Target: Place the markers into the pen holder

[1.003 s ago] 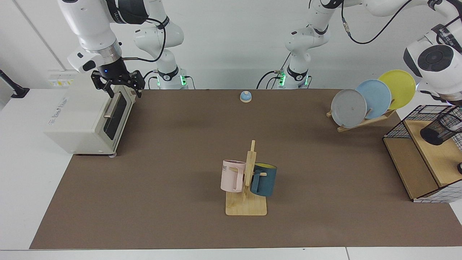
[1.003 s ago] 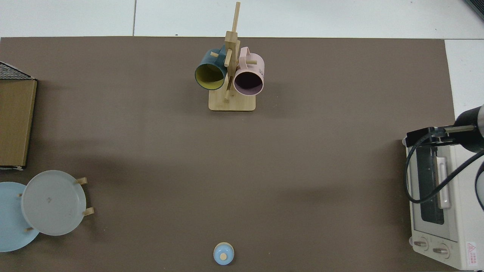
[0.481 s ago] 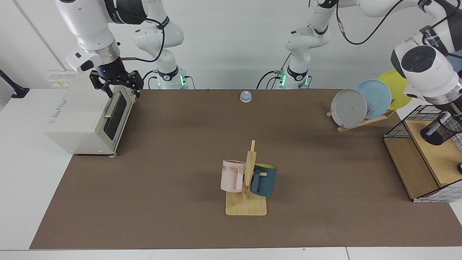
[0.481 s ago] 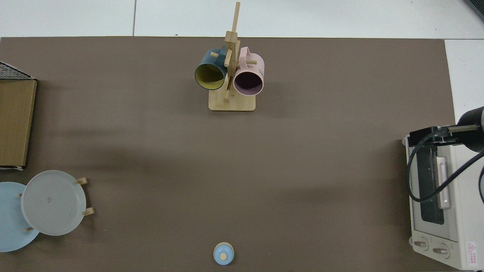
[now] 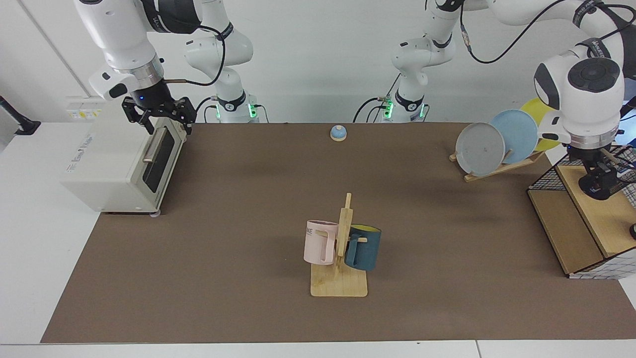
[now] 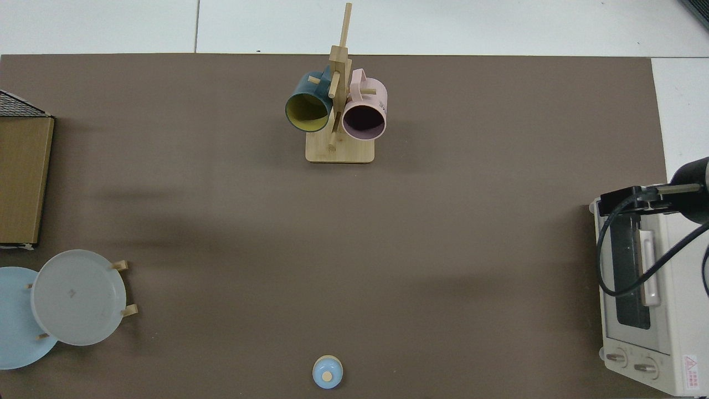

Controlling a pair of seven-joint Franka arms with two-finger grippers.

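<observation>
The pen holder (image 5: 621, 180), a small black mesh cup, rests on the upper wooden board of the wire basket (image 5: 546, 176) at the facing view's right edge. My left gripper (image 5: 598, 181) hangs straight down in front of the cup's mouth and hides much of it. I cannot make out the markers; anything by the cup is covered by the hand. My right gripper (image 5: 169, 127) hovers open above the front top edge of the toaster oven (image 5: 117, 159), holding nothing. It shows as a dark bar (image 6: 631, 199) in the top view.
A wooden mug tree (image 5: 343, 248) with a pink and a dark blue mug stands mid-table. A rack of grey, blue and yellow plates (image 5: 497, 141) sits just beside the left arm's wrist. A small blue bell (image 5: 338, 133) is at the back edge.
The left arm has swung in from the right edge and lowered its hand onto the pen holder's mouth. The right gripper has drifted slightly back over the oven.
</observation>
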